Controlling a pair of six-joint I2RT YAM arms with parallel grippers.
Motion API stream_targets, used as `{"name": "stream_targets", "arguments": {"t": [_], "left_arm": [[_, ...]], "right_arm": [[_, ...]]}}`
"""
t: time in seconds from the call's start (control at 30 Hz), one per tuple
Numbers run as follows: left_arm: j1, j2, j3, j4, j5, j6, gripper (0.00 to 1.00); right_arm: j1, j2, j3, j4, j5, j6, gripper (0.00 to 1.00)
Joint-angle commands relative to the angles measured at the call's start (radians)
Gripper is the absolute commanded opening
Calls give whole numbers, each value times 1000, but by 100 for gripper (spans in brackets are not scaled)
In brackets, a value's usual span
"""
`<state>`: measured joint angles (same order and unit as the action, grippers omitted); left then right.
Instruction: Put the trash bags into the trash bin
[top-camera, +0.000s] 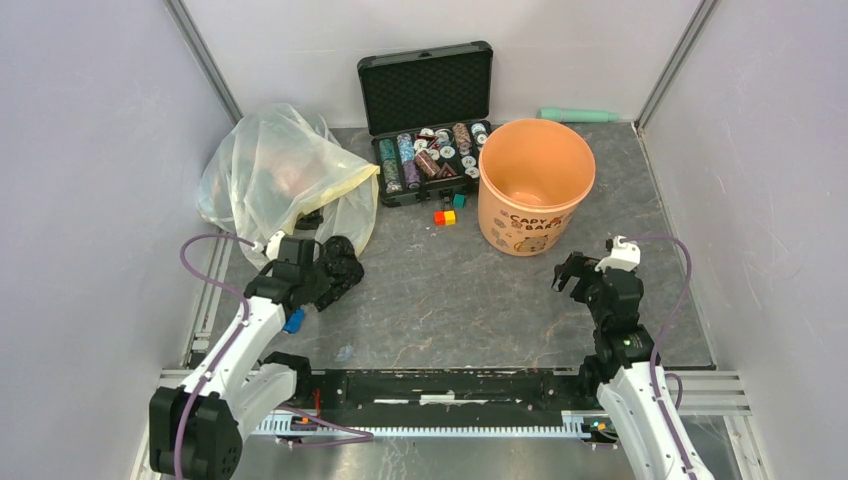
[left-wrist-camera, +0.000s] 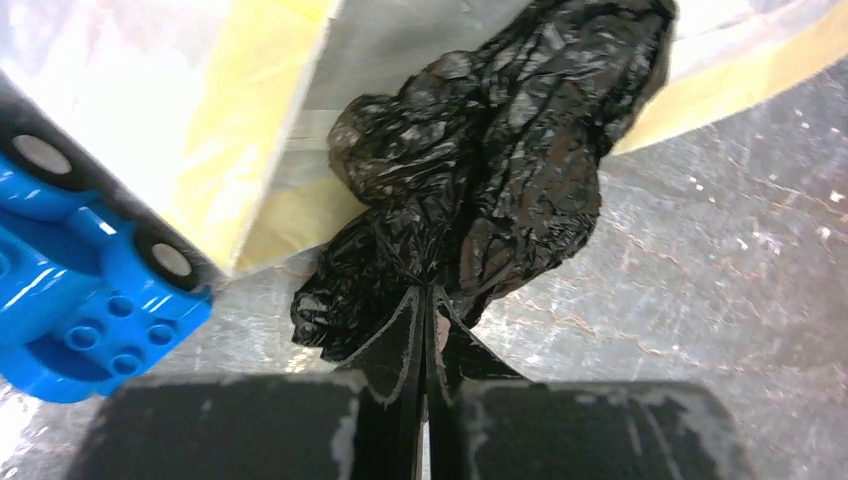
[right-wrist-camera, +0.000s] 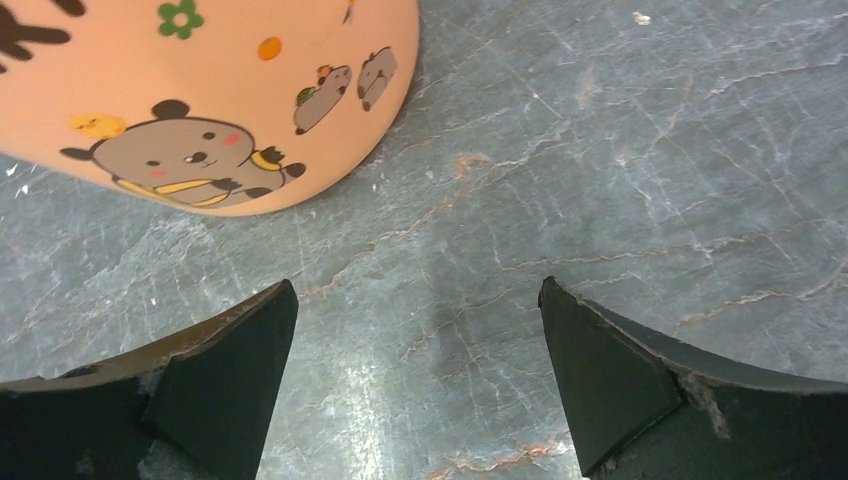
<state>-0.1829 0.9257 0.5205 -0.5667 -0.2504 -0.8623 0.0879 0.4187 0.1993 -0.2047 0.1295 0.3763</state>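
The black crinkled trash bag (top-camera: 340, 268) lies at the left, against the big clear bag. In the left wrist view it (left-wrist-camera: 480, 190) hangs from my fingertips. My left gripper (top-camera: 322, 275) (left-wrist-camera: 430, 292) is shut on its near end. The peach-orange bin (top-camera: 534, 186) stands upright and open at the back right; its printed side shows in the right wrist view (right-wrist-camera: 190, 100). My right gripper (top-camera: 572, 274) (right-wrist-camera: 418, 345) is open and empty, just in front of the bin, above bare table.
A big translucent yellowish bag (top-camera: 280, 175) sits at the back left. A black case of chips (top-camera: 428, 120) stands open to the left of the bin. Small coloured cubes (top-camera: 446, 214) lie in front of it. A blue toy block (left-wrist-camera: 70, 290) lies by my left gripper. A green stick (top-camera: 578, 115) lies at the back wall.
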Motion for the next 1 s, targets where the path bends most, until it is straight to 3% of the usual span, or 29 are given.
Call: {"name": "stream_targets", "arguments": {"t": [0.0, 0.17, 0.23, 0.33, 0.5, 0.8, 0.97], "left_arm": [[-4, -39, -7, 85, 170, 79, 2], [-20, -88, -78, 321, 618, 143, 2], [-55, -95, -102, 412, 697, 114, 2], [-158, -76, -90, 456, 677, 128, 2], [-326, 24, -80, 593, 666, 127, 2], [-453, 174, -45, 772, 643, 46, 2], [-500, 178, -19, 794, 624, 5, 2]], "right_arm": [[1, 8, 51, 23, -141, -47, 99], [1, 17, 55, 118, -500, -72, 96], [2, 24, 43, 169, -594, -43, 94], [15, 43, 18, 241, -680, -3, 90], [99, 42, -19, 309, -693, 20, 86], [395, 80, -87, 472, -632, 32, 82], [547, 95, -149, 584, -493, 9, 80]]}}
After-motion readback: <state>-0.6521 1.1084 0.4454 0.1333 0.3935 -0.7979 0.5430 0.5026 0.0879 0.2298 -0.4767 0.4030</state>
